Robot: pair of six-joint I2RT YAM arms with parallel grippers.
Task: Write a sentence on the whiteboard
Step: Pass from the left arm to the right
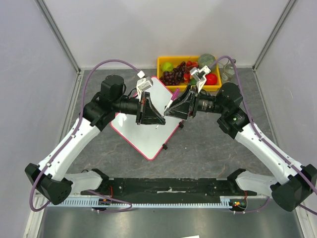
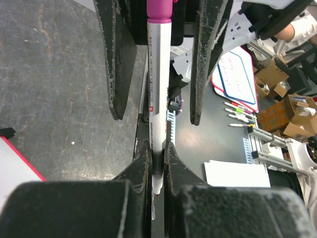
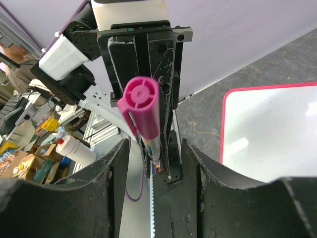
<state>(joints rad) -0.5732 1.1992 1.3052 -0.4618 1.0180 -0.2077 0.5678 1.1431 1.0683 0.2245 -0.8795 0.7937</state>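
Observation:
The whiteboard (image 1: 143,136) lies tilted at the table's middle, white with a pink-red rim, and its corner shows in the right wrist view (image 3: 272,134). No sentence shows on its visible parts. My left gripper (image 1: 161,121) (image 2: 157,148) is shut on the tip end of a white marker (image 2: 158,89) with a magenta cap (image 1: 174,94) (image 3: 141,106), held above the board. My right gripper (image 1: 168,110) (image 3: 154,144) faces it, its fingers (image 2: 116,59) on either side of the capped end with gaps on both sides, touching nothing.
A yellow tray (image 1: 163,60) of toy fruit stands behind the board, with glass jars (image 1: 227,72) to its right. Black clips (image 1: 164,146) stick out from the board's right edge. Grey walls enclose the table on three sides.

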